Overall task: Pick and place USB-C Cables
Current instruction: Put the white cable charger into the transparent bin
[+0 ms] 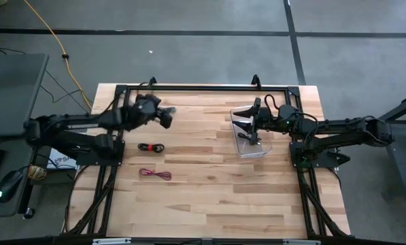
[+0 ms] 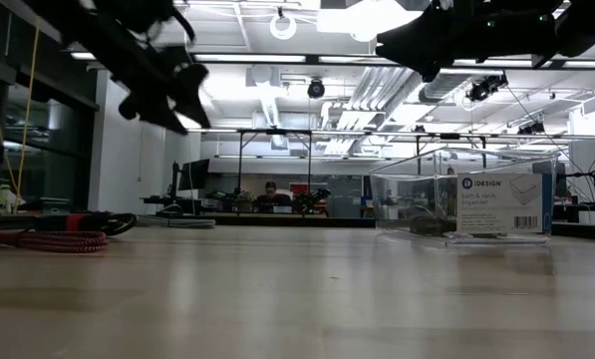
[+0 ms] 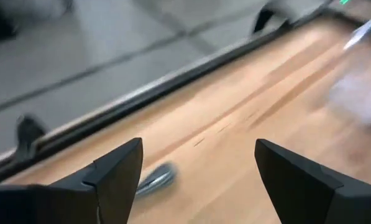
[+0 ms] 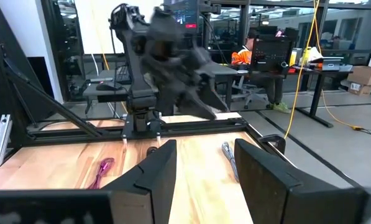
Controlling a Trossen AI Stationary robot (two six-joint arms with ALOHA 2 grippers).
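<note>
A: How far along is it?

B: Early, I'd judge. The black-and-red cable (image 1: pixel 151 147) and the magenta cable (image 1: pixel 155 174) lie loose on the counter (image 1: pixel 209 197), both well short of the left tool (image 1: pixel 167 117) and on its near side. The grey cable (image 3: pixel 154 179) lies just under that tool, whose fingers are spread wide with nothing between them.

A: And the right tool (image 1: pixel 245 119)?

B: It hangs over the clear box (image 1: pixel 265 151), fingers parted and empty.

A: Anything in the box?

B: Something dark sits below that tool, perhaps the black cable, but I can't be sure. The left wrist view is smeared, so the grey bundle's shape is hard to make out
</note>
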